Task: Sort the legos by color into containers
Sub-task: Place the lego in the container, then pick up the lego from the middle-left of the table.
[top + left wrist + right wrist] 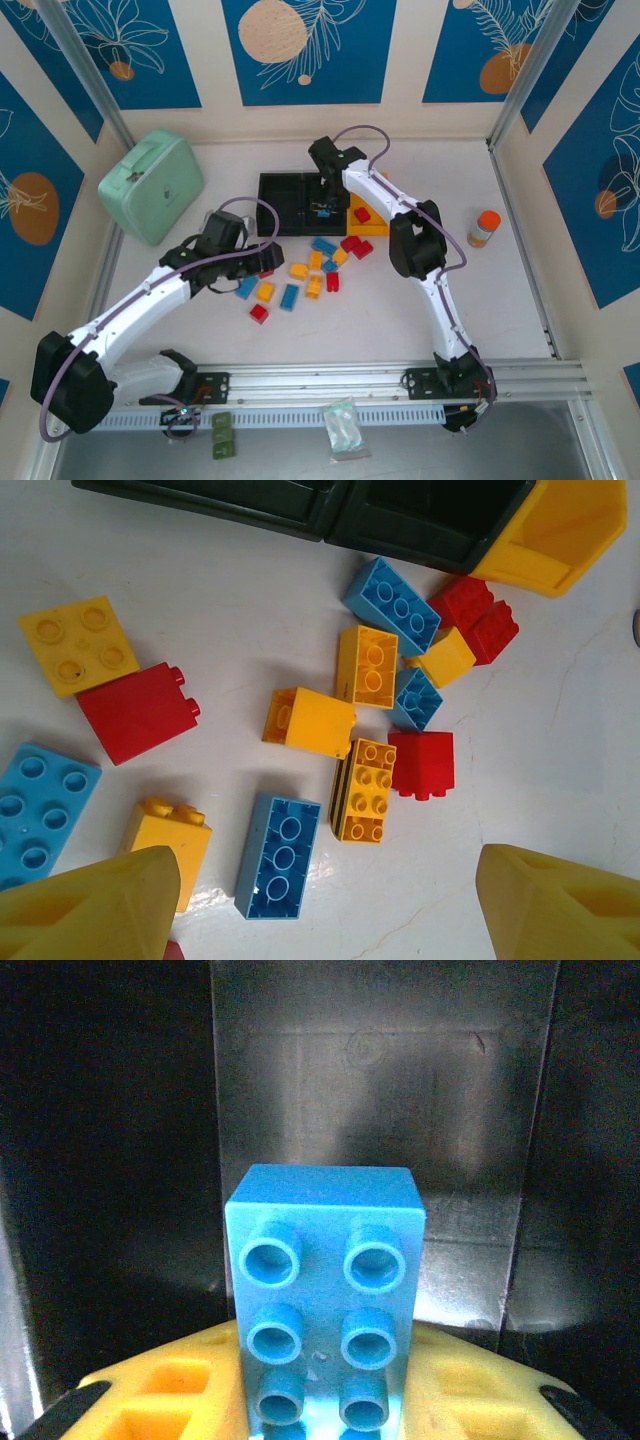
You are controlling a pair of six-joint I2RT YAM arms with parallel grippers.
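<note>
Nearest you, the left gripper (325,890) hangs over the loose legos (298,270) on the white surface (480,300). Its jaws are spread wide and hold nothing, with a long blue brick (280,855) lying on the surface between its yellow fingers (90,905). Red, blue and yellow-orange bricks lie scattered just short of the containers (280,205), most touching and a few apart.

Farther back, the right gripper (320,1400) sits within the walls of the middle bin (380,1080), a black one. Its jaws are closed on a light-blue brick (320,1290) whose studs face the wrist camera.

The step in hand looks to be the drop. Your next move calls for opening those jaws so the brick falls clear inside the black walls, then lifting straight out without catching the rim. Just to the right, the yellow bin (372,229) holds a red brick (362,214). Most of the sorting appears undone, and your left arm seems placed for the next pick.
</note>
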